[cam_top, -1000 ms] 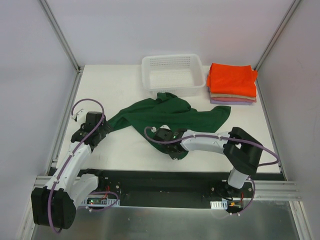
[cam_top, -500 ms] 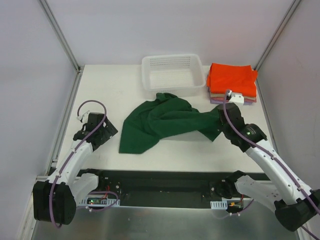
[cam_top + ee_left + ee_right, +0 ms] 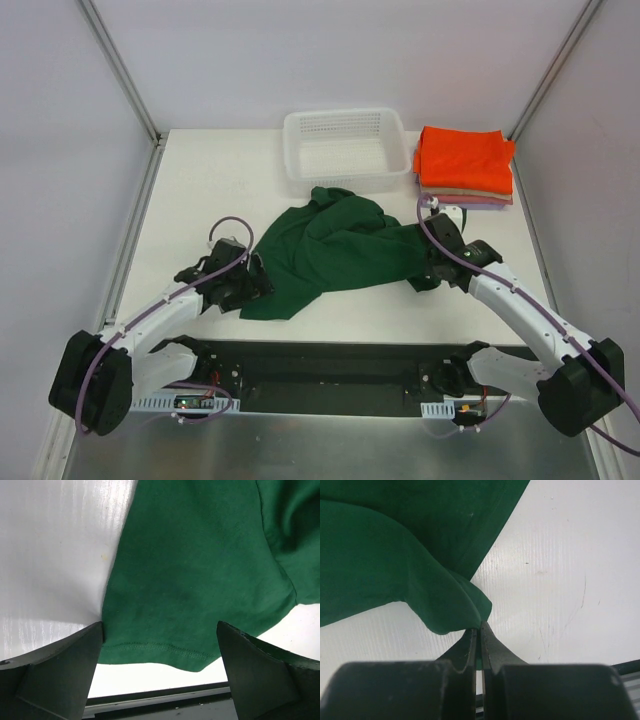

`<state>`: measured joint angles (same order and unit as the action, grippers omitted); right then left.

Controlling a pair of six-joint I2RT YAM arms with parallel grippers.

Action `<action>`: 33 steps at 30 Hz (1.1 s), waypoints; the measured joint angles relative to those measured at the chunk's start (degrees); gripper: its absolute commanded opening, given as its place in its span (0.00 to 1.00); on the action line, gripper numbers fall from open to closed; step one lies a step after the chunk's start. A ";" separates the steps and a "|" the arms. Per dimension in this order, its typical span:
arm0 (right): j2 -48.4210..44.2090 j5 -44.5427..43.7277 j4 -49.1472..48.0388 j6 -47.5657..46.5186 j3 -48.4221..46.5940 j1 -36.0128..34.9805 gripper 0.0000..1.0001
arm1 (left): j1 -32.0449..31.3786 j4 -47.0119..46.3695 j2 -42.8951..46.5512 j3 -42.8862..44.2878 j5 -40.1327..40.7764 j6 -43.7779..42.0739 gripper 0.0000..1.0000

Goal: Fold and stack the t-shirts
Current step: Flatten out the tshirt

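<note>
The dark green t-shirt (image 3: 335, 245) lies crumpled across the middle of the table. My left gripper (image 3: 258, 285) is open, its jaws wide on either side of the shirt's stitched hem (image 3: 155, 647), not closed on it. My right gripper (image 3: 428, 268) is shut on the green shirt's right corner (image 3: 470, 607), pinching a fold of cloth between the fingertips (image 3: 487, 640). The folded stack stands at the back right with the orange t-shirt (image 3: 463, 158) on top, and tan and lilac edges (image 3: 470, 198) below it.
A white mesh basket (image 3: 346, 148) stands at the back centre, just behind the green shirt. Metal frame posts rise at the back corners. The black base rail (image 3: 330, 360) runs along the near table edge.
My left gripper has moved right, up to the green shirt's near-left hem. My right gripper has drawn the shirt's right corner slightly toward me; the shirt has bunched more compactly.
</note>
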<state>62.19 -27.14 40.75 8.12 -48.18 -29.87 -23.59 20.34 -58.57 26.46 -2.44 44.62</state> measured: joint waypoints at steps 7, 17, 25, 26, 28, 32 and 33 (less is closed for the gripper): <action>-0.96 0.61 -0.04 -0.26 0.31 0.24 0.00 | -7.15 4.96 -5.40 3.98 5.38 4.26 0.93; -1.01 1.05 -0.63 -0.90 1.31 0.57 0.00 | -11.74 20.31 -5.99 5.16 10.75 9.44 0.88; -0.85 1.60 -1.36 -1.40 1.92 0.79 0.00 | -12.48 17.53 -9.84 6.32 9.49 9.66 0.54; -0.85 1.70 -1.38 -1.46 2.01 0.81 0.00 | -12.48 17.35 -10.56 6.73 9.27 9.60 0.42; -0.85 1.79 -1.49 -1.55 2.12 0.85 0.00 | -12.48 16.74 -12.20 7.67 8.66 9.27 0.06; -0.85 1.95 -1.51 -1.60 2.14 0.96 0.00 | -12.68 14.43 -13.75 8.39 7.72 8.79 0.00; -0.85 1.95 -1.51 -1.60 2.14 0.98 0.00 | -12.83 14.36 -13.75 8.39 7.78 8.79 0.00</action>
<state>61.34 -25.19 39.24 6.52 -46.04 -28.88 -36.42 34.70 -72.31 34.85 5.34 53.41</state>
